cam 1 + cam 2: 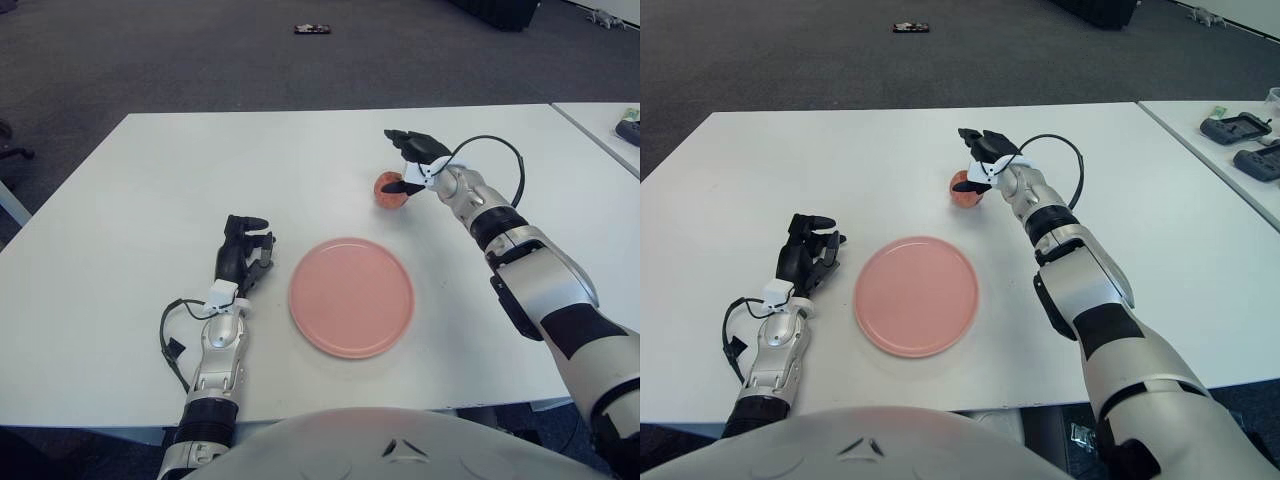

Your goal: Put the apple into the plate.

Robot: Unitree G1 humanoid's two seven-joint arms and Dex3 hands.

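Note:
A small red apple sits on the white table, just beyond the far right rim of a pink plate. My right hand is at the apple's right side. Its fingers are spread above the apple and its thumb stretches left over the fruit, without closing around it. My left hand shows on the table to the left of the plate, with fingers relaxed and holding nothing.
A second white table stands to the right with dark devices on it. A small black object lies on the grey carpet beyond the table's far edge.

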